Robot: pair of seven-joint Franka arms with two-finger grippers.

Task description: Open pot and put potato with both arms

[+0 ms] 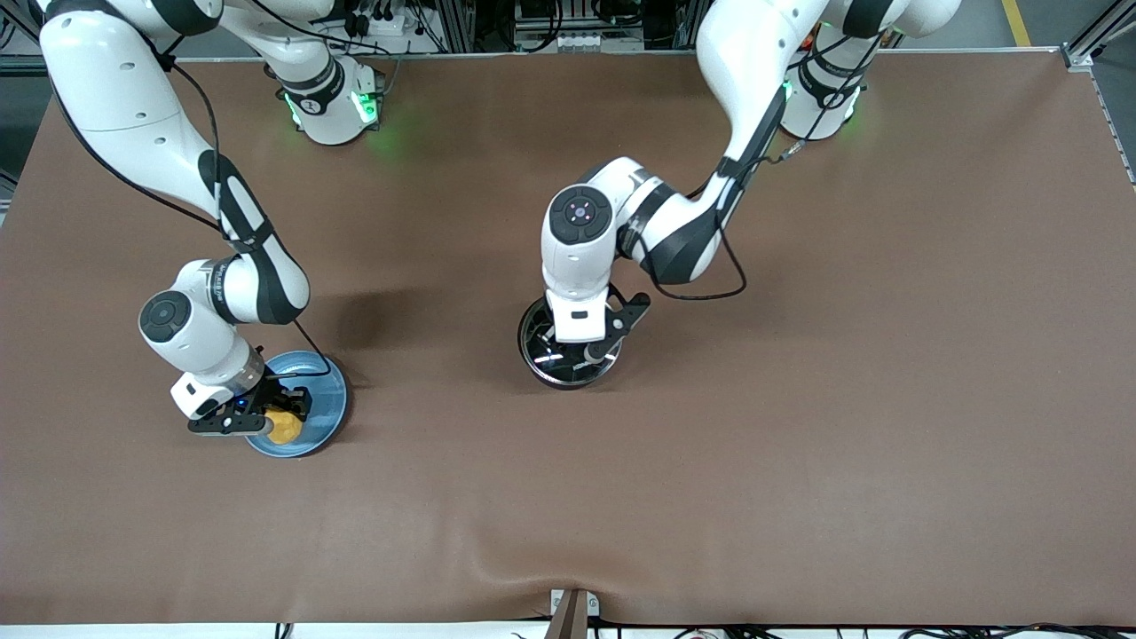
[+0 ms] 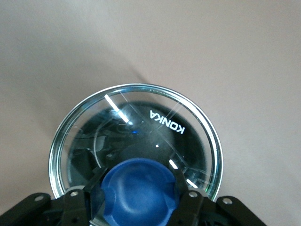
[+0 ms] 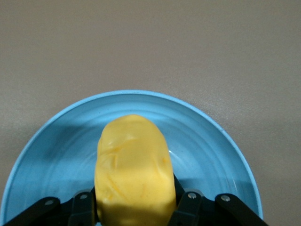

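Note:
The black pot stands mid-table with its glass lid lifted just off it; its handle is hidden under the arm. My left gripper is over the pot, and in the left wrist view it is shut on the lid's blue knob, one finger on each side. The yellow potato lies on a light-blue plate toward the right arm's end. My right gripper is down on the plate. In the right wrist view it is shut on the potato, above the plate.
Brown table cover all round, with a wrinkle near the front edge. The two arm bases stand along the table's back edge.

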